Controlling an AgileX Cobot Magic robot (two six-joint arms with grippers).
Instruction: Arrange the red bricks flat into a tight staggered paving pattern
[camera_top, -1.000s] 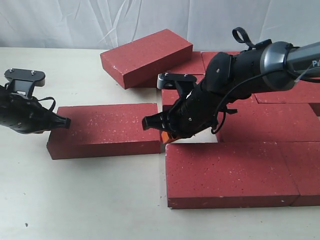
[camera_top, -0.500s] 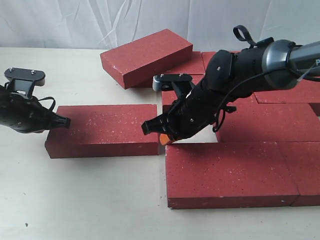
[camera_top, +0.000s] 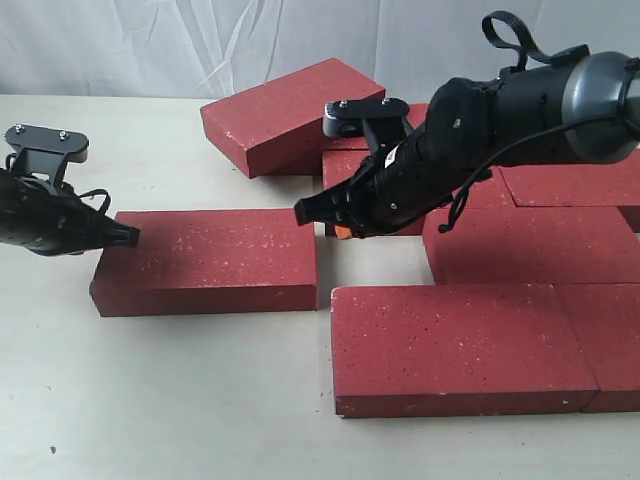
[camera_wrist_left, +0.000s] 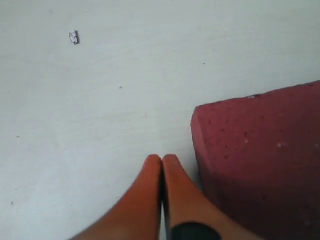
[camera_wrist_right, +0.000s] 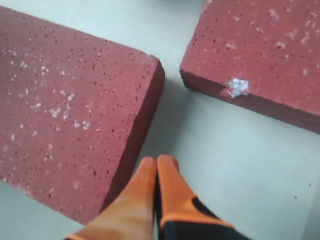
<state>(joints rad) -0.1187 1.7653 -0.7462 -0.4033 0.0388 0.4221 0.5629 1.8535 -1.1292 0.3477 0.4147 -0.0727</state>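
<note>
Several red bricks lie flat and packed together on the right, among them the front brick (camera_top: 460, 345). One loose red brick (camera_top: 205, 258) lies flat to their left, a narrow gap away. Another brick (camera_top: 290, 110) rests tilted at the back. My left gripper (camera_top: 132, 237) is shut and empty at the loose brick's left end; in the left wrist view its tips (camera_wrist_left: 162, 160) sit beside a brick corner (camera_wrist_left: 260, 150). My right gripper (camera_top: 302, 214) is shut and empty, raised over the loose brick's far right corner. Its tips (camera_wrist_right: 157, 161) hover over bare table between two bricks (camera_wrist_right: 70, 115) (camera_wrist_right: 260, 45).
A white cloth (camera_top: 150, 45) hangs behind the table. Bare table (camera_top: 170, 400) stretches in front of and to the left of the bricks. A bare notch of table (camera_top: 375, 268) lies among the packed bricks, behind the front brick.
My right gripper has risen and drawn back from the gap beside the front brick. The loose brick has shifted slightly left. The left gripper has barely moved.
</note>
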